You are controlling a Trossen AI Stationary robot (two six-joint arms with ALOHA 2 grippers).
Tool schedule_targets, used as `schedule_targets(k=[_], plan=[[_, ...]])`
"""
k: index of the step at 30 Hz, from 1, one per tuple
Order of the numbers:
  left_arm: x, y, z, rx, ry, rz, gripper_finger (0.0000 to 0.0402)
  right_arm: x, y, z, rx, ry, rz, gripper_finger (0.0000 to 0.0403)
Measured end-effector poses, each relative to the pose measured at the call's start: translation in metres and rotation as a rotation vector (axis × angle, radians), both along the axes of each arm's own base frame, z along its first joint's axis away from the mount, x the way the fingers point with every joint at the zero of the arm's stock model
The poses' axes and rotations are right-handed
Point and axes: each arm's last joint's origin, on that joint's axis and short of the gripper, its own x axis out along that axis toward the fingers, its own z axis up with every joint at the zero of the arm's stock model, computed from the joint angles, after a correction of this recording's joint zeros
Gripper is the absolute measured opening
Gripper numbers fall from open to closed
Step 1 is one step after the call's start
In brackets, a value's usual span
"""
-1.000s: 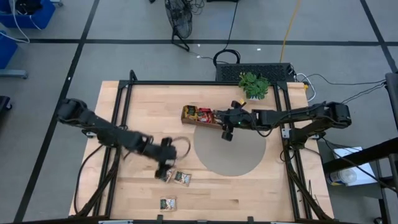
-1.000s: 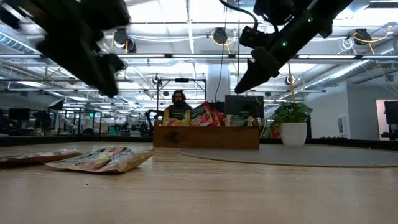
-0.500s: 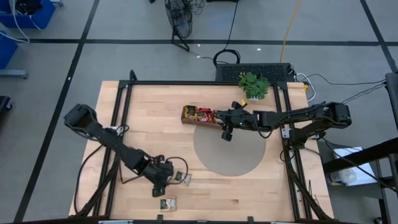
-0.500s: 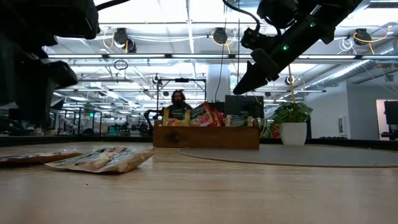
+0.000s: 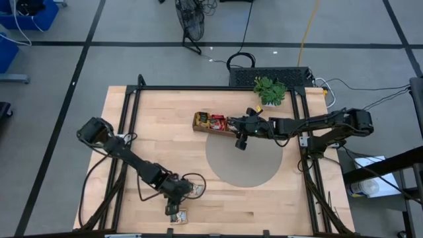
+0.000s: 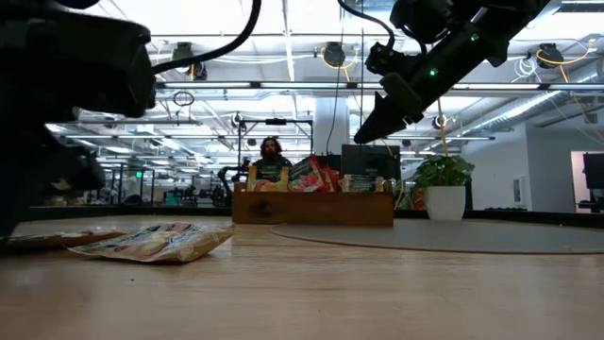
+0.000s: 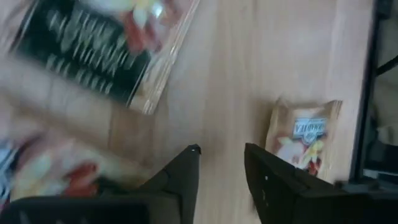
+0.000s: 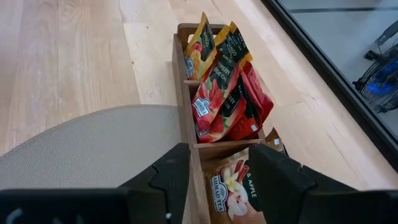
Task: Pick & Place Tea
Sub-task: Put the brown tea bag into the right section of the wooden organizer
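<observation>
At lower left of the high view we see our left gripper, fingers apart and grasping nothing, over a sachet, another sachet just beside.

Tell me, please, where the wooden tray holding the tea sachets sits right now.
In the high view the wooden tray lies at the table's far centre, beside the grey round mat, under the right end effector, left of the potted plant.

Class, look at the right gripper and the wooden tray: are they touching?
Apart. The low view shows the right gripper hanging well above the wooden tray.
</observation>
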Motion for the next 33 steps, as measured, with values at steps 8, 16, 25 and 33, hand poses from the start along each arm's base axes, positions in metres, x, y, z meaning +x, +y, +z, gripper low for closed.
schedule_targets(k=[8,16,25,33], plan=[[-0.019,0.018,0.008,0.191,0.109,0.036,0.0095,0.000,0.000,0.000,-0.003,-0.001,0.002,0.0153],[-0.028,0.045,0.005,0.661,0.081,0.091,0.0069,0.000,0.000,0.000,0.001,-0.001,0.000,0.0153],[-0.026,0.078,0.009,0.972,0.054,0.257,0.0039,0.000,0.000,0.000,0.003,-0.001,-0.002,0.0153],[-0.017,0.084,0.013,0.666,0.149,0.339,0.0057,0.000,0.000,0.000,0.003,-0.001,-0.001,0.0153]])
